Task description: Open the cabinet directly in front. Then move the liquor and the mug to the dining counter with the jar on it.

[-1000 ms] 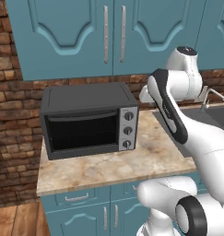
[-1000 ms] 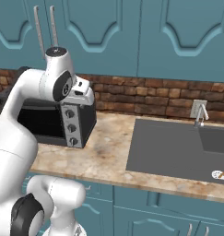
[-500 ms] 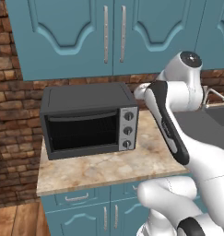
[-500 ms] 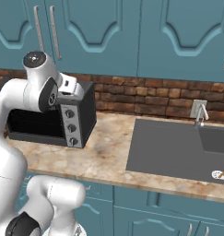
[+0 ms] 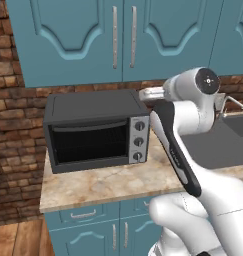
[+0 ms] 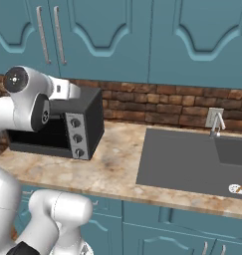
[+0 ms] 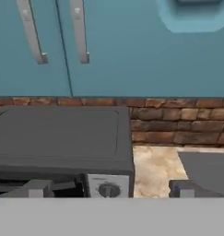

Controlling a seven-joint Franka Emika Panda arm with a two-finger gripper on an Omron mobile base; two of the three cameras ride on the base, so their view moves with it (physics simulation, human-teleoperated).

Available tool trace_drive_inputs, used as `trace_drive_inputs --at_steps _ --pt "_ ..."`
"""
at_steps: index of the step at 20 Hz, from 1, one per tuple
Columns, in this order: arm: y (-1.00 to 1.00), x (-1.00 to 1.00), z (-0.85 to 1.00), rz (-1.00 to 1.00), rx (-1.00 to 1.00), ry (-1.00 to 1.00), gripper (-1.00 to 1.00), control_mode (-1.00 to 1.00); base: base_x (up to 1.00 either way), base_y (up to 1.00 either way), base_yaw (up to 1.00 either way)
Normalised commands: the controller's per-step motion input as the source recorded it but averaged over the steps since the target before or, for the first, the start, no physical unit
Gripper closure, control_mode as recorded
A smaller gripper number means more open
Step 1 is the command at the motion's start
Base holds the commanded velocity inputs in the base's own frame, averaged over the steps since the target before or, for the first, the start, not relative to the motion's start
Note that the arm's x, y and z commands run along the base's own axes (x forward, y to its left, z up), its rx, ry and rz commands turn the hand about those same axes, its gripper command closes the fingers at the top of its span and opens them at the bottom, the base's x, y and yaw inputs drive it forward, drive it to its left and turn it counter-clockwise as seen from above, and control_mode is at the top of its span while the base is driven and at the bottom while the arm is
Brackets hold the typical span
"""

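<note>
Pincer hanging with tips spread wide apart, gripping nothing, above one dark toaster oven that is sitting at the worktop's left end against the brick wall. Above: the cabinet, two doors showing closed, two silver bar handles meeting at the seam. One grey sink sitting right, faucet at its back edge.

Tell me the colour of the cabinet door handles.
Silver: the handles on the teal-blue cabinet show best in the left base view.
</note>
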Motion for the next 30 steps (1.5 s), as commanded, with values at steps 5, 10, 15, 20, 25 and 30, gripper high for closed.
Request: trace_drive_inputs --at_steps 5,10,15,20,25,30 --pt "0.25 0.00 0.40 0.00 0.00 -0.34 -1.00 -1.00 0.00 0.00 0.00" --pt "0.11 0.00 0.41 0.00 0.00 -0.28 -1.00 -1.00 0.00 0.00 0.00" --pt "0.03 0.00 0.42 0.00 0.00 -0.26 -1.00 -1.00 0.00 0.00 0.00" --pt "0.00 0.00 0.38 0.00 0.00 -0.21 -1.00 -1.00 0.00 0.00 0.00" --pt "0.00 0.01 0.32 0.00 0.00 -0.10 -1.00 -1.00 0.00 0.00 0.00" --pt "0.01 0.15 0.23 0.00 0.00 -0.03 -1.00 -1.00 0.00 0.00 0.00"
